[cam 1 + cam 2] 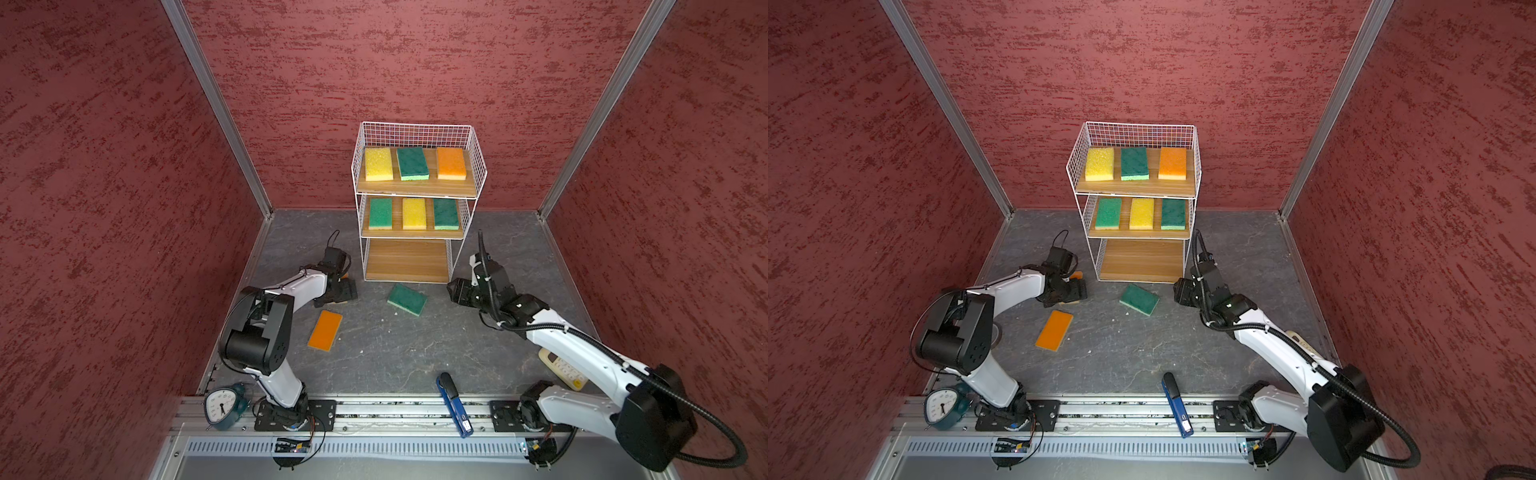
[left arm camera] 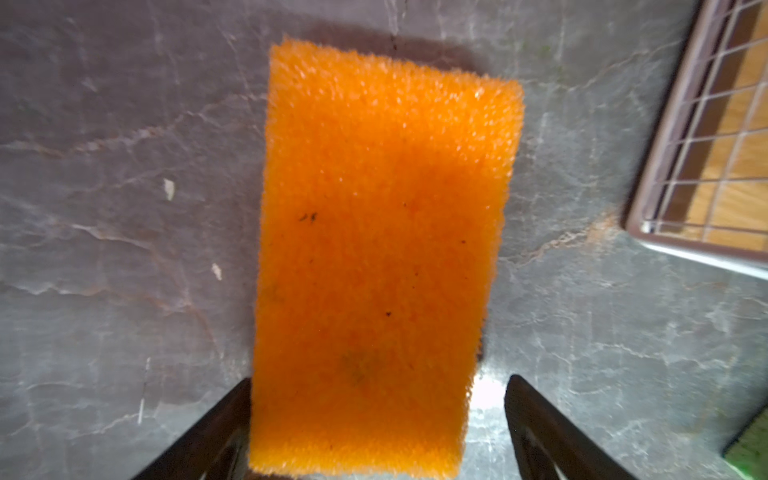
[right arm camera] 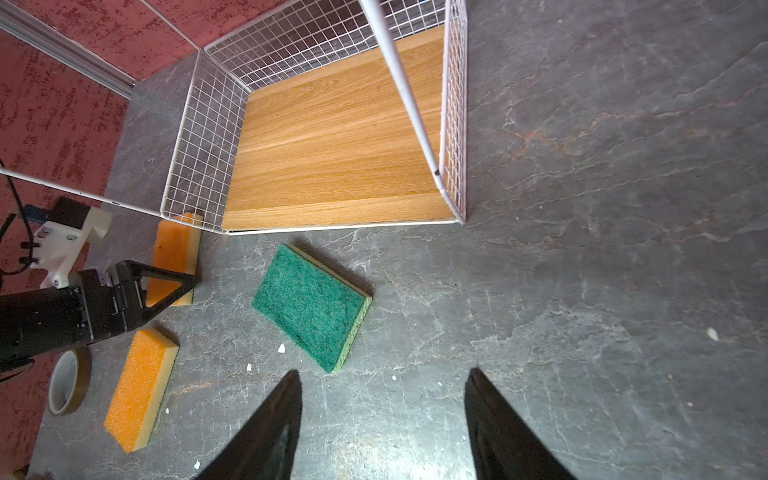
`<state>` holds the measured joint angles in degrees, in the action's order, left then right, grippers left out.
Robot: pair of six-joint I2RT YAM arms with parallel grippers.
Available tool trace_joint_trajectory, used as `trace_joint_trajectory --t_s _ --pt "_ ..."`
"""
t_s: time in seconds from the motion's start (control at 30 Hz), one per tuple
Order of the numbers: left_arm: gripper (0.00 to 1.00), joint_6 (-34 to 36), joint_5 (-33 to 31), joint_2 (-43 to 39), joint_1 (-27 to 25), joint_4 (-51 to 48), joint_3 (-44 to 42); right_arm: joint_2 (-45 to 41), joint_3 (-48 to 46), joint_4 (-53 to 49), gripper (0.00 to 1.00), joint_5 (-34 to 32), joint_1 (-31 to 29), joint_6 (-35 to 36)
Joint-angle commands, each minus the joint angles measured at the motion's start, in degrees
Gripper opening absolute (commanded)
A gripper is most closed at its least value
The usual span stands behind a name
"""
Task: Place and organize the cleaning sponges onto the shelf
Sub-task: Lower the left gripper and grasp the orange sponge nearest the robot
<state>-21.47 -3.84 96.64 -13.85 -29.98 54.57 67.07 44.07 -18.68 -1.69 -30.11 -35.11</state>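
- Six sponges are already on the shelf [image 1: 415, 133]. The top-tier sponges [image 1: 412, 163] run yellow, green, orange, and the middle-tier sponges [image 1: 414, 213] run green, yellow, green, each row neat and evenly spaced.
- The bottom board [image 1: 407, 262] is bare.
- Three sponges lie on the bench [image 1: 415, 357]. The green sponge [image 1: 407, 299] is just in front of the shelf, the near orange sponge [image 1: 325, 331] is by the left arm, and the far orange sponge [image 2: 382, 208] is beside the shelf's lower left corner.
- The left end effector [image 2: 380, 386] is spread wide astride the far orange sponge. One finger is at its edge and the other is apart from it, so it has no grip yet.
- The right end effector [image 3: 384, 372] hovers near the green sponge, jaws apart and empty.
- By my judgement about two thirds is done, and the last three sponges belong on the bottom board.
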Motion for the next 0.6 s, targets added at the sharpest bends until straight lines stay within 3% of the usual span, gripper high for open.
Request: trace_joint_trajectory --t_s 0.0,0.37,0.57 --pt "0.91 -1.19 -1.59 0.91 -0.65 0.04 0.89 -0.8 -0.89 0.56 0.63 -0.5 0.49 0.2" --pt "0.74 -3.58 -4.19 -0.24 -0.9 1.55 -0.62 -1.96 -1.57 -0.1 0.63 -0.5 0.83 0.11" --pt "0.66 -5.41 -3.56 -6.64 -0.91 3.47 -4.51 -4.38 -2.47 -1.34 0.63 -0.77 0.83 0.89"
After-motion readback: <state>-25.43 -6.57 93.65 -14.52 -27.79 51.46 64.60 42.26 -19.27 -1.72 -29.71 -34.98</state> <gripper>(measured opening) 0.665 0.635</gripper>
